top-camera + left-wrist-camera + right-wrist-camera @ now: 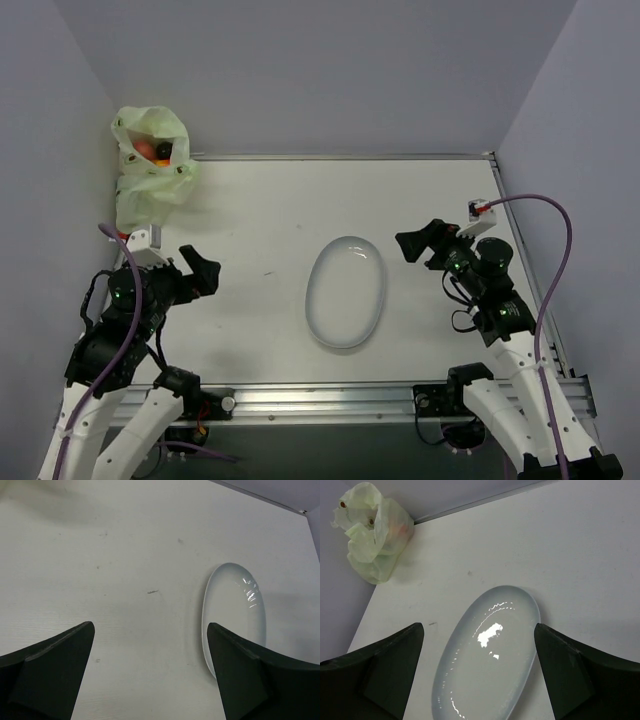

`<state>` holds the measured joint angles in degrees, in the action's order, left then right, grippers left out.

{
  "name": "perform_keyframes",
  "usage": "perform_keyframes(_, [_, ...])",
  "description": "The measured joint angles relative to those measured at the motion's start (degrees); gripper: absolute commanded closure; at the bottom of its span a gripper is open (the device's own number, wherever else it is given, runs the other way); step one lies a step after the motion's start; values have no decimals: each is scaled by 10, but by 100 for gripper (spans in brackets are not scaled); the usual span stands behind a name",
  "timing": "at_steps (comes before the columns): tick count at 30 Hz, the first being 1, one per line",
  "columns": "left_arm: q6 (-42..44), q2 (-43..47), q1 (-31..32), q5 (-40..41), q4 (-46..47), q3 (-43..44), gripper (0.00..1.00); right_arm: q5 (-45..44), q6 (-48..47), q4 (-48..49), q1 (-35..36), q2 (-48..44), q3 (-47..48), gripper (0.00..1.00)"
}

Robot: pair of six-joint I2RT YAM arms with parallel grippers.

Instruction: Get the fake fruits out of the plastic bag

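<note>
Top view: I am seeing the plastic bag (pixel 150 170) slumping in the far-left corner of the table (pixel 260 215), with the fake fruits (pixel 152 150) showing inside its mouth.

Left wrist view: the left gripper (pixel 150 627) is hanging released and empty over bare table, near the clear oval dish (pixel 235 605).

Right wrist view: the right gripper (pixel 479 626) is hovering released above the dish, well apart from the bag.

White table (pixel 270 210), matte, few faint dark specks on surface. Clear oval dish (pixel 345 292) lies flat on it, between left gripper (pixel 205 272) and right gripper (pixel 415 243), nearer right one. Plastic bag (pixel 150 175) slumped in far-left corner, beyond left gripper, against wall, well apart from dish.
</note>
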<state>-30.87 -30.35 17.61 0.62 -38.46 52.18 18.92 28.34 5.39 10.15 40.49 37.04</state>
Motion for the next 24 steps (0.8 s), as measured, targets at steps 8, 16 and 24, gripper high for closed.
perform_keyframes(8, [2,-73,0,71,-12,69,6,22,1,6,1,26,-5,12])
perform_keyframes(16, [2,-259,-39,193,61,190,6,36,19,45,44,71,-25,13])
perform_keyframes(24, [-3,-503,-169,194,117,301,6,-33,19,91,201,145,-25,12])
